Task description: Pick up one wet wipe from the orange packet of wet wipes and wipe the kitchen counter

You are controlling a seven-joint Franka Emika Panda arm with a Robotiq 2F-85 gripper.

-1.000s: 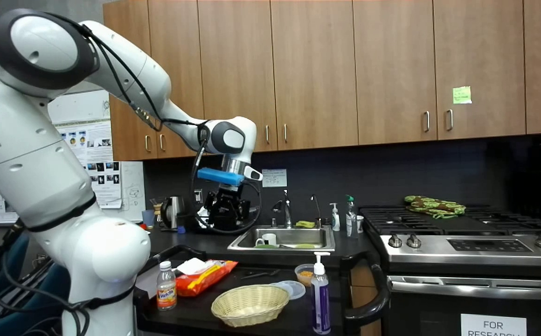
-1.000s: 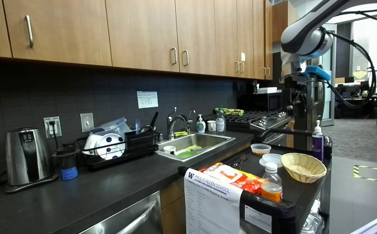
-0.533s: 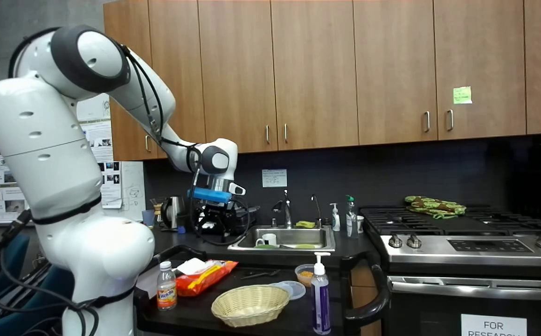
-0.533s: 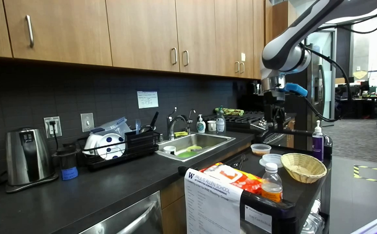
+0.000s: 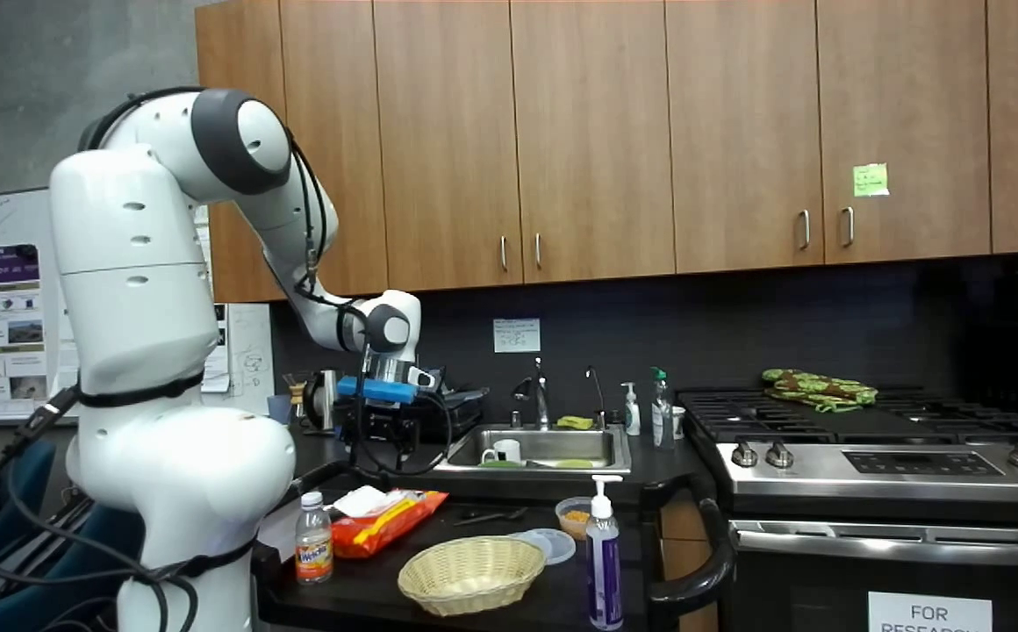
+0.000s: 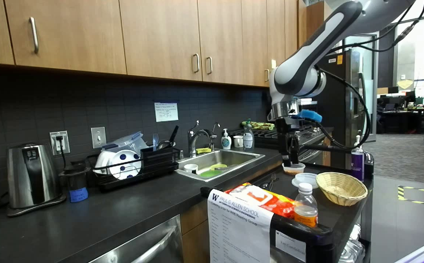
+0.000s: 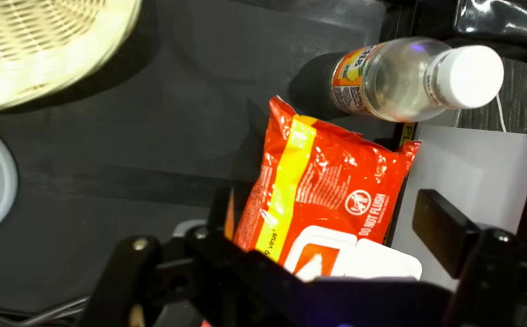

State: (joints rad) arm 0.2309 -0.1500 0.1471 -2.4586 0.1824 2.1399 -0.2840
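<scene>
The orange packet of wet wipes (image 5: 390,524) lies flat on a black cart in front of the counter; it also shows in an exterior view (image 6: 270,200) and in the wrist view (image 7: 331,177). Its white lid (image 7: 381,260) is flipped open, and a white wipe tip (image 7: 311,268) shows in the orange opening. My gripper (image 7: 334,218) is open and empty above the packet, one finger on each side of it in the wrist view. The gripper shows small and dark in both exterior views (image 5: 379,461) (image 6: 291,160). The dark kitchen counter (image 6: 124,210) stands behind the cart.
A juice bottle (image 7: 395,79) stands beside the packet. A wicker basket (image 5: 471,575), a clear lid (image 5: 555,546), a small tub (image 5: 574,518) and a purple pump bottle (image 5: 604,562) are also on the cart. Black handles (image 5: 693,588) edge it. A sink (image 6: 241,157) is set into the counter.
The arm has swung left and come down in both exterior views, bringing the gripper lower and over the cart. The packet and the other items have not moved.
</scene>
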